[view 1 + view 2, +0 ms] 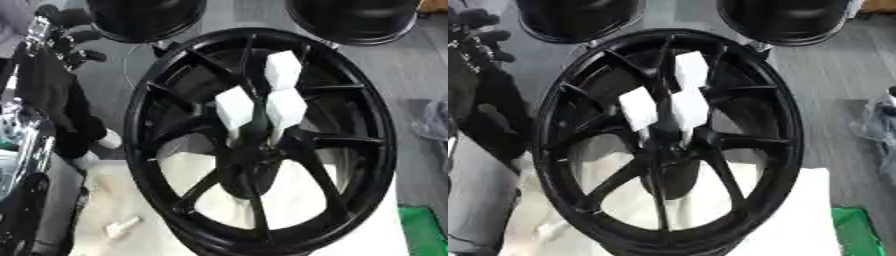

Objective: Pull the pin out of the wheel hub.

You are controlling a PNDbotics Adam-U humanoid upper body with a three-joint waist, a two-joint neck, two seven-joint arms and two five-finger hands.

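Note:
A large black spoked wheel hub (350,150) stands tilted on a white table (376,235) and fills most of both views. Three white block-headed pins sit at its centre: one higher up (283,70) and two side by side below it (234,107) (286,107), their stems running down into the hub's middle. My left hand (72,36) is raised at the upper left, apart from the rim, fingers relaxed and holding nothing. My right hand shows in neither view.
A loose white pin (122,227) lies on the table at the lower left. Two more black wheels (144,20) (350,20) stand behind. A green patch (424,230) is at the lower right, and a grey bag (433,120) lies on the floor.

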